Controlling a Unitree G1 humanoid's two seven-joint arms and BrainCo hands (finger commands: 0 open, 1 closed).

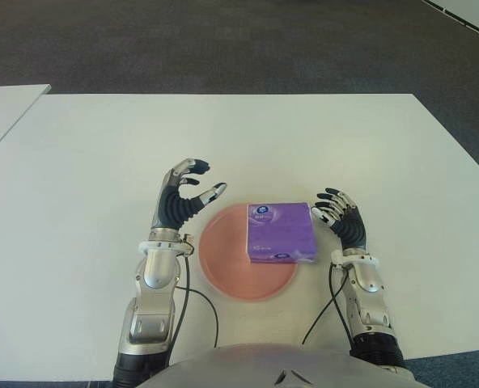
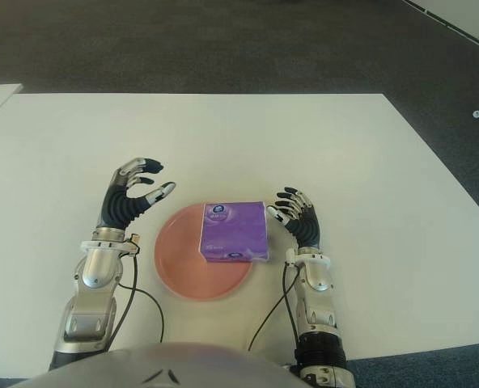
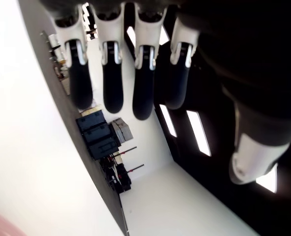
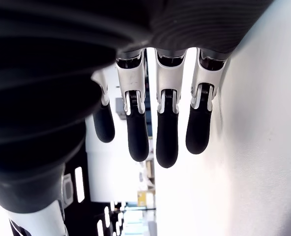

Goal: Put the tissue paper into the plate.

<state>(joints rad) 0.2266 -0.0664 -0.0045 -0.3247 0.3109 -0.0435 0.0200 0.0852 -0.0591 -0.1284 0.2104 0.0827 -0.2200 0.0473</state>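
Observation:
A purple tissue pack [image 1: 281, 232] lies on the right part of the pink plate [image 1: 223, 263], its right edge overhanging the rim. My left hand [image 1: 188, 190] is raised just left of the plate with fingers spread and holds nothing. My right hand [image 1: 335, 208] stands just right of the pack, fingers relaxed and empty, a small gap between them and the pack. In the left wrist view the fingers [image 3: 113, 83] hang straight with nothing between them. The right wrist view shows the same of its fingers [image 4: 166, 132].
The white table [image 1: 86, 162] stretches wide around the plate. A second white table edge [image 1: 5, 105] shows at the far left. Dark carpet [image 1: 223, 40] lies beyond the table's far edge.

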